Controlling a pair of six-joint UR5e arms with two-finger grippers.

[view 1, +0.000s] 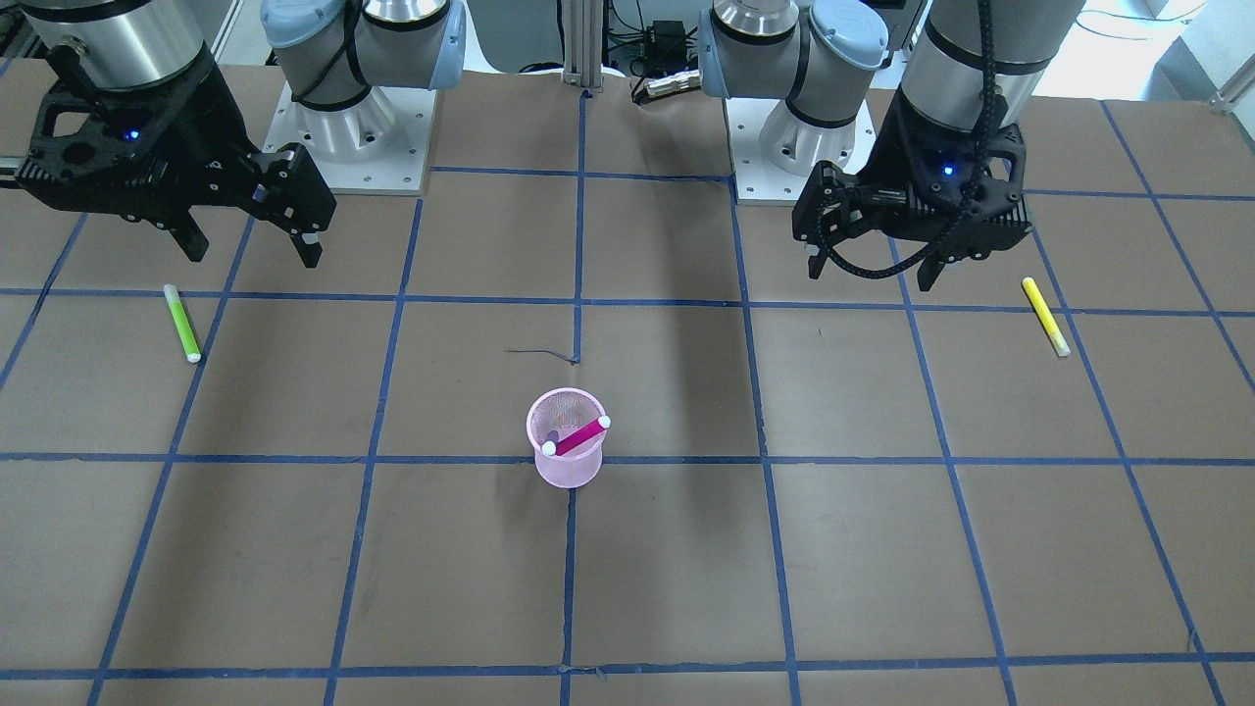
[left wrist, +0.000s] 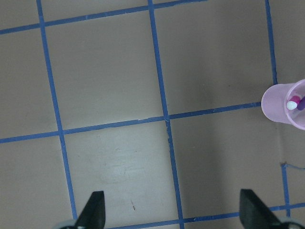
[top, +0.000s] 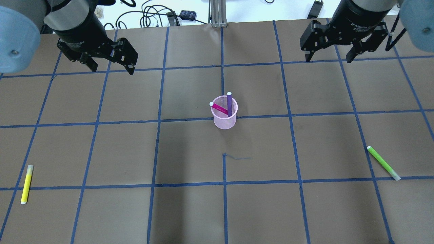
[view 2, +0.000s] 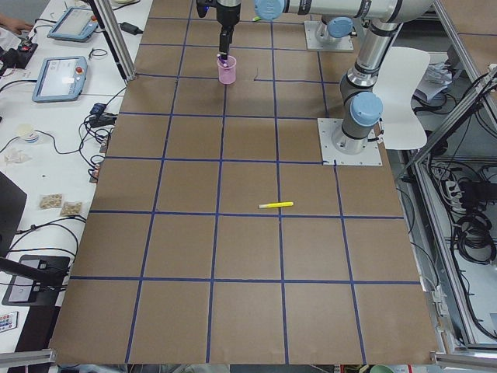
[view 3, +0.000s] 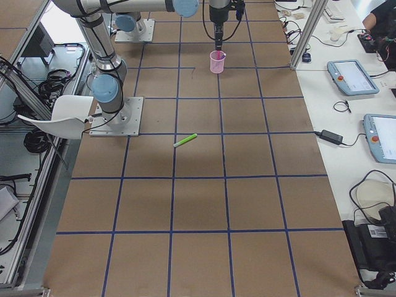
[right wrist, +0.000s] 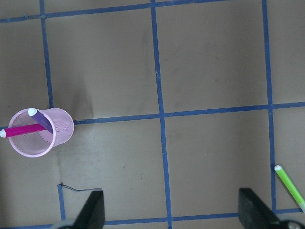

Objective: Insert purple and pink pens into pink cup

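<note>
The pink mesh cup (top: 224, 121) stands upright near the table's middle. The pink pen (top: 219, 109) and the purple pen (top: 229, 102) both stand in it, leaning against the rim. The front view shows the cup (view 1: 567, 469) with the pink pen (view 1: 578, 434) across its mouth. My left gripper (top: 106, 66) is open and empty, high and far back left of the cup. My right gripper (top: 328, 60) is open and empty, far back right. The right wrist view shows the cup (right wrist: 40, 136) with both pens. The left wrist view shows it (left wrist: 283, 109) at the right edge.
A yellow pen (top: 26, 184) lies at the near left of the table. A green pen (top: 383, 162) lies at the near right and shows in the right wrist view (right wrist: 289, 187). Brown paper with a blue tape grid covers the table.
</note>
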